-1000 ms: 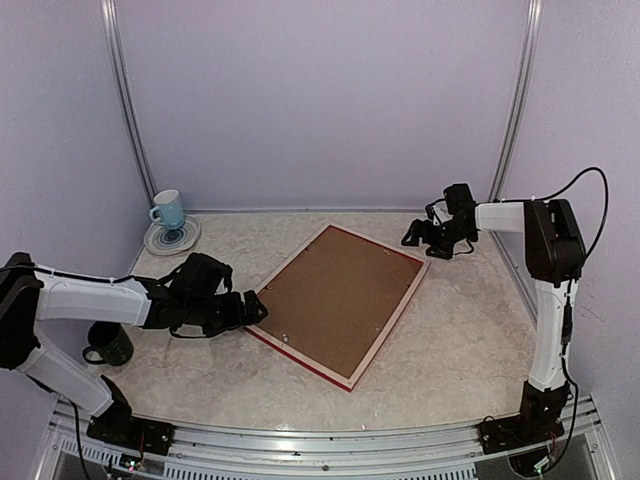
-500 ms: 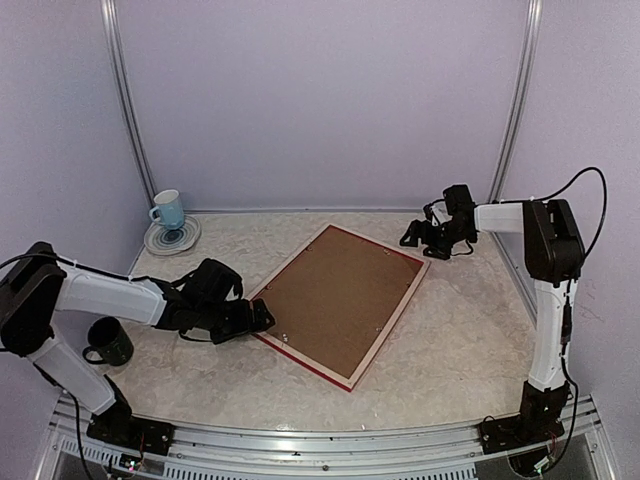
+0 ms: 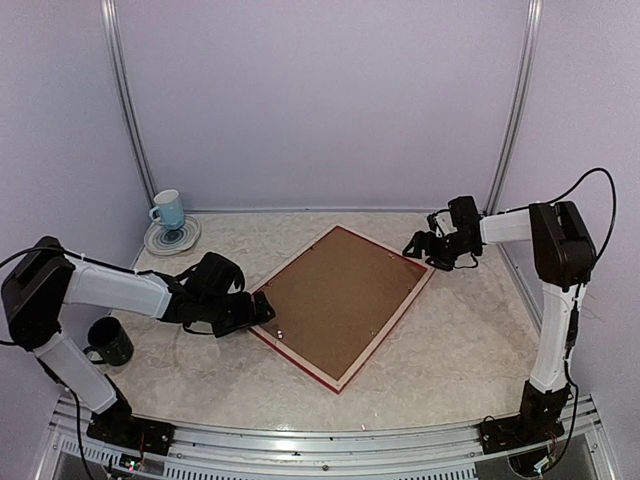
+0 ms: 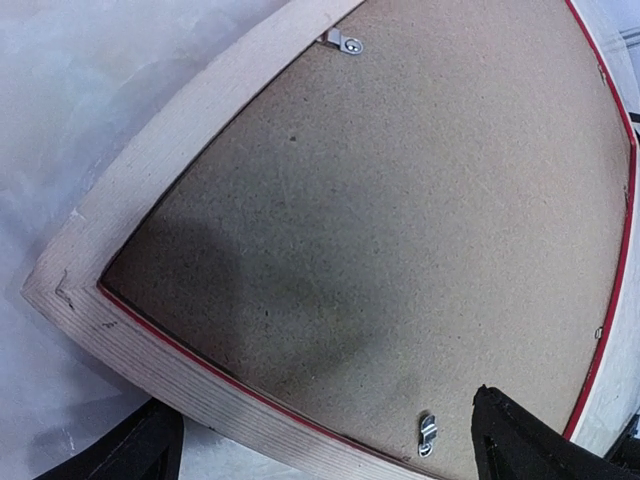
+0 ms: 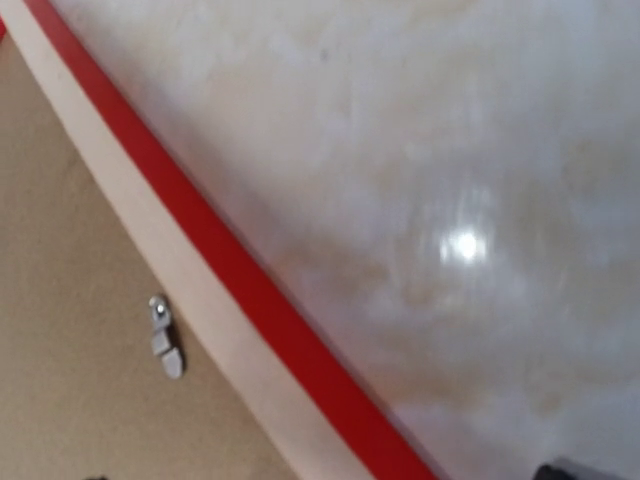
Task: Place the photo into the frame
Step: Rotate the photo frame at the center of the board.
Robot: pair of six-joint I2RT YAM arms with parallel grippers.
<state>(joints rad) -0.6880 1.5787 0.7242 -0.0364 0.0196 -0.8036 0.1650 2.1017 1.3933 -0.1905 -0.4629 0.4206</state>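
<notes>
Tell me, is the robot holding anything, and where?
Nothing is held. The left gripper and right gripper are open, each by a corner of the frame.

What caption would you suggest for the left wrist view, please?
Face-down frame corner: pale wood bars, brown backing board, two metal clips.

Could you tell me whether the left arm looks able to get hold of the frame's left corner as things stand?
Probably yes: the left hand is open right beside that corner of the frame, and nothing lies between them.
</notes>
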